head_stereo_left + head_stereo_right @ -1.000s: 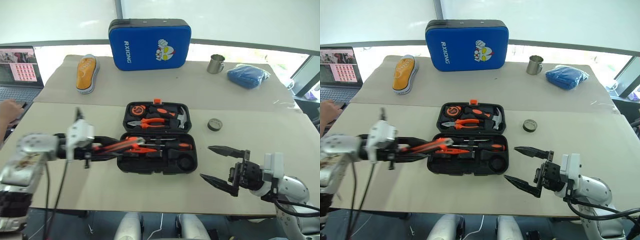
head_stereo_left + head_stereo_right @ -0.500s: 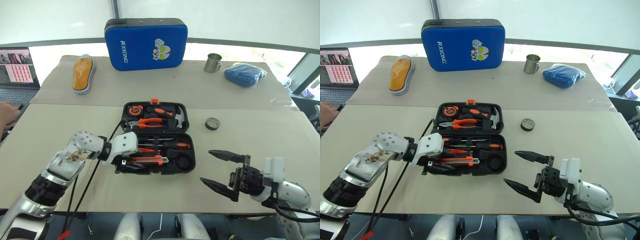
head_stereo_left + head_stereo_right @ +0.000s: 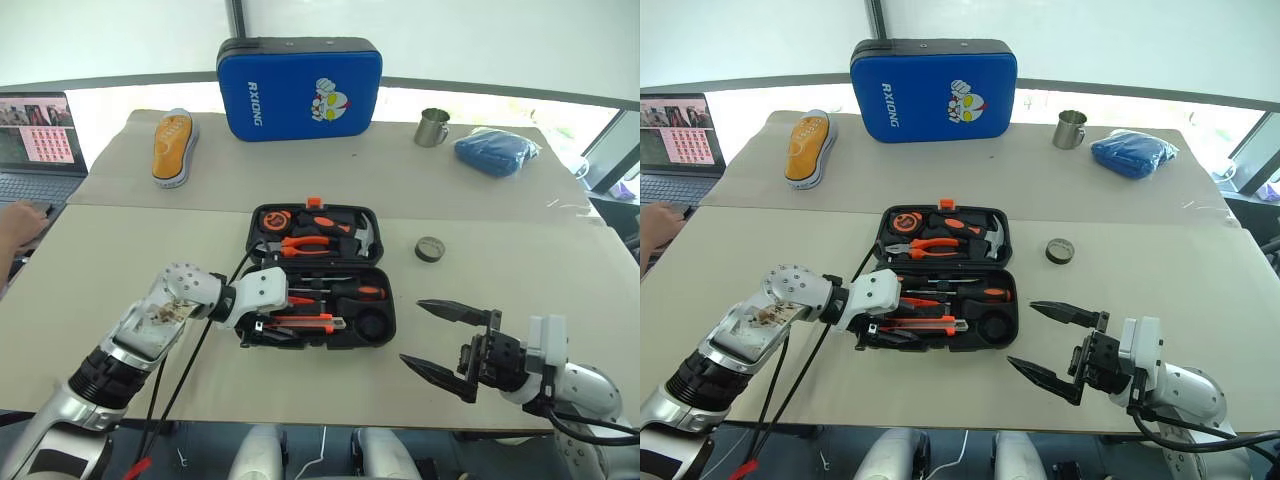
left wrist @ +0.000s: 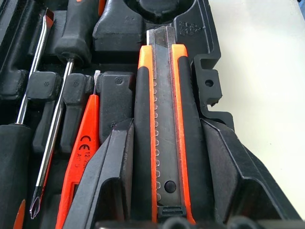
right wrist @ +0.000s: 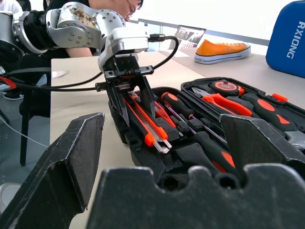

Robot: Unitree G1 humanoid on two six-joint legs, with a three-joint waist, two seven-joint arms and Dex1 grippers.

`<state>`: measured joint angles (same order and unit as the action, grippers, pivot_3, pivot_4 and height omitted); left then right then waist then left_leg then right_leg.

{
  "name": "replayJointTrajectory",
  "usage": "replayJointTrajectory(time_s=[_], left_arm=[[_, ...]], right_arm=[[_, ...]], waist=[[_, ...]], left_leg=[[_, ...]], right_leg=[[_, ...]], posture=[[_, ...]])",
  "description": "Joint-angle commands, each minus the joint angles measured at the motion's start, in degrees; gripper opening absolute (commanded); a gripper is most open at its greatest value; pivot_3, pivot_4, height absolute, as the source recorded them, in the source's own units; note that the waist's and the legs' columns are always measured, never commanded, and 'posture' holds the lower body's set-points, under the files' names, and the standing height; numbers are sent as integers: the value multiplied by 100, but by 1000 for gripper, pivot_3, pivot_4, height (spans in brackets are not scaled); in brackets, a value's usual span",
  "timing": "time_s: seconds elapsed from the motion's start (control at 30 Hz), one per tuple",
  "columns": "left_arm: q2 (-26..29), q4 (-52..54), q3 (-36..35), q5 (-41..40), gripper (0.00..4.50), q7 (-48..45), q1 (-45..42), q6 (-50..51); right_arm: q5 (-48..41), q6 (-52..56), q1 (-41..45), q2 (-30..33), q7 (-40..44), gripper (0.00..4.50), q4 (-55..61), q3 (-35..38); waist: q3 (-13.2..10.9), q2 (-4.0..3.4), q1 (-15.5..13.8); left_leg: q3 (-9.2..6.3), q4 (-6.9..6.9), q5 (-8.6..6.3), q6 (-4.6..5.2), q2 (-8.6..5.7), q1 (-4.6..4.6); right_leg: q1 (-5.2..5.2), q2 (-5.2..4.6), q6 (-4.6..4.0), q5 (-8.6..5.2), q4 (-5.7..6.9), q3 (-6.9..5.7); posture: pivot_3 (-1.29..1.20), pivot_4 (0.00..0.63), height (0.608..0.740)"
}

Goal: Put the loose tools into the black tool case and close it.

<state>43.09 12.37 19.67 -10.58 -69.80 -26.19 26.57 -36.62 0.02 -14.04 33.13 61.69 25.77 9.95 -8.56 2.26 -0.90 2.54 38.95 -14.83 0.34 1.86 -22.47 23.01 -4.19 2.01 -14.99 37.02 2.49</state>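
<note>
The black tool case point(image 3: 390, 335) lies open in the middle of the table. My left gripper point(image 4: 164, 126) is shut on the orange-and-black utility knife point(image 3: 310, 322), which lies along the case's front row. One finger point(image 4: 112, 176) presses each side of the knife. Beside it in the case are a slim red screwdriver point(image 4: 78, 162) and a long screwdriver point(image 3: 345, 291) with a black-and-orange handle. The small black tape roll point(image 3: 429, 249) sits on the table right of the case. My right gripper point(image 3: 412, 331) hovers open near the front edge, right of the case, holding nothing.
The lid half holds pliers point(image 3: 300, 245), a hammer and a tape measure. At the back stand a blue RXIONG case point(image 3: 300, 88), an orange shoe point(image 3: 173, 147), a steel mug point(image 3: 432, 127) and a blue cloth point(image 3: 495, 152). At far left are a laptop point(image 3: 35, 140) and a person's hand point(image 3: 15, 222).
My left gripper, with the knife, has swung from left of the case to over its front row and lowered. The right gripper has moved only slightly.
</note>
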Motion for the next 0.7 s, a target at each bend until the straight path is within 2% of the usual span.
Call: replayJointTrajectory(time_s=[0.03,0.27,0.7], left_arm=[[-133,95,-95,-123,1647,35,-166,66],[-228,218,-88,-79,1647,140,-383,249],[-6,290,181,108,1647,96,-71,368]], right_arm=[[-34,-117,28,-16,-7,4500,100,84],[-52,-50,47,-12,-18,4500,64,68],[-43,-26,-20,-4,-88,4500,115,60]], waist=[[0,0,-4],[0,0,24],[0,-1,36]], left_leg=[[0,1,0,0,-1,-1],[-13,1,0,0,1,-4],[-32,0,0,0,4,-3]], right_leg=[[0,-1,1,0,0,0],[3,3,1,0,1,-2],[4,5,0,0,2,0]], posture=[[0,150,740],[0,150,740],[0,150,740]])
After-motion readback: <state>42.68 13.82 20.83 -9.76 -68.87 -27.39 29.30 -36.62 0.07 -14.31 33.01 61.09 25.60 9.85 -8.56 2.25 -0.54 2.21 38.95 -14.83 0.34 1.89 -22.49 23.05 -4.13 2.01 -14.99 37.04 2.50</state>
